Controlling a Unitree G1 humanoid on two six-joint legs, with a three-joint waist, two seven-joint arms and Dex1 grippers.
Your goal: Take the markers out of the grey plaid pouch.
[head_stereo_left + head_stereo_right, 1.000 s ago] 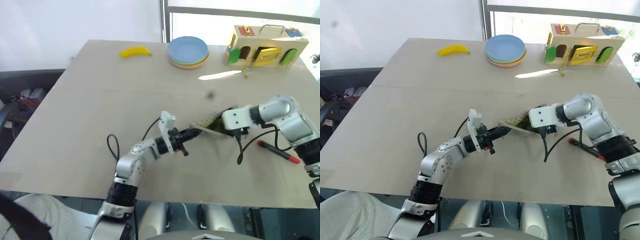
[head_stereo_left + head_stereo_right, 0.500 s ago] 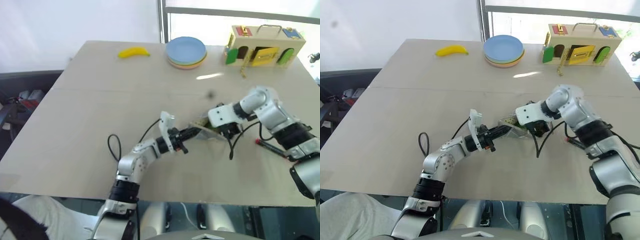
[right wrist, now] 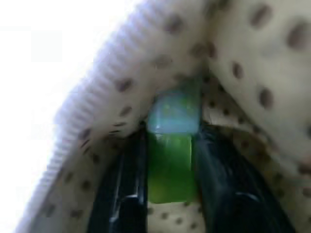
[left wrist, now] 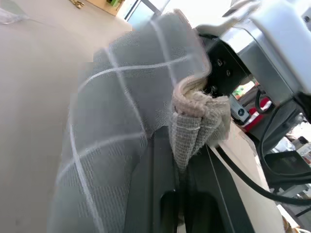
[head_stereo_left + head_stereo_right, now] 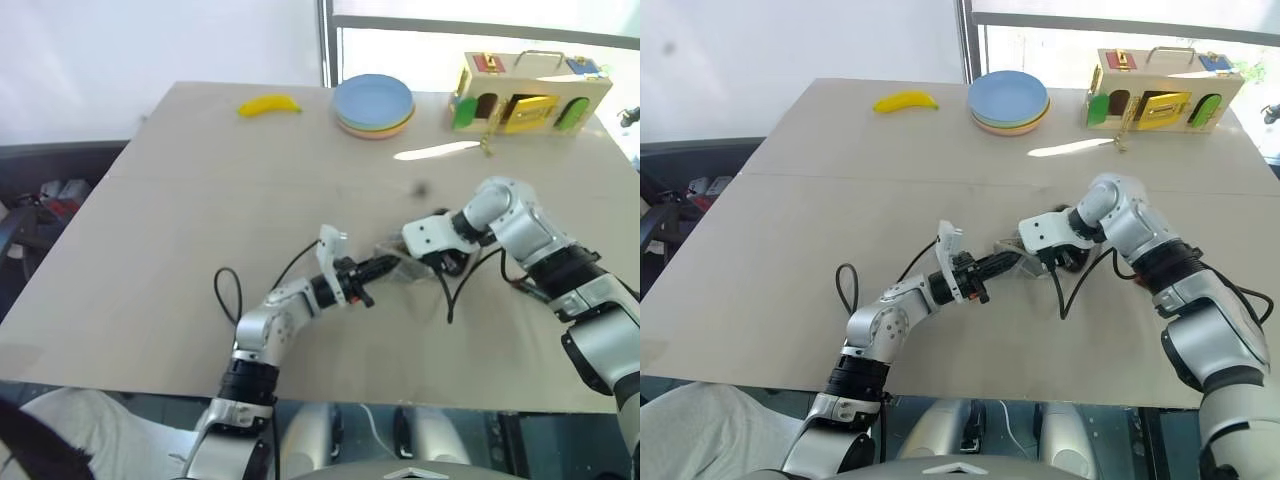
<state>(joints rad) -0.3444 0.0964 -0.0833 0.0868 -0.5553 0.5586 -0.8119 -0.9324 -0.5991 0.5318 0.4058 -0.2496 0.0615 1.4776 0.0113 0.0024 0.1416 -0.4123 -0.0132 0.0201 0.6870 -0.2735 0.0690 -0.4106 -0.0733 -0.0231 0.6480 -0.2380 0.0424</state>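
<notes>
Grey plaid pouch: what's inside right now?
In the grey plaid fabric pouch: the short green highlighter, between the right gripper fingers, against dotted lining. Its far end and the rest of the inside are covered. The left gripper pinches the pouch's edge.

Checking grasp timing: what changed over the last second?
The right gripper went into the grey plaid pouch and its jaws closed on the green highlighter. The left gripper stays shut on the pouch's edge. The black marker still lies on the table, partly behind the right arm.
</notes>
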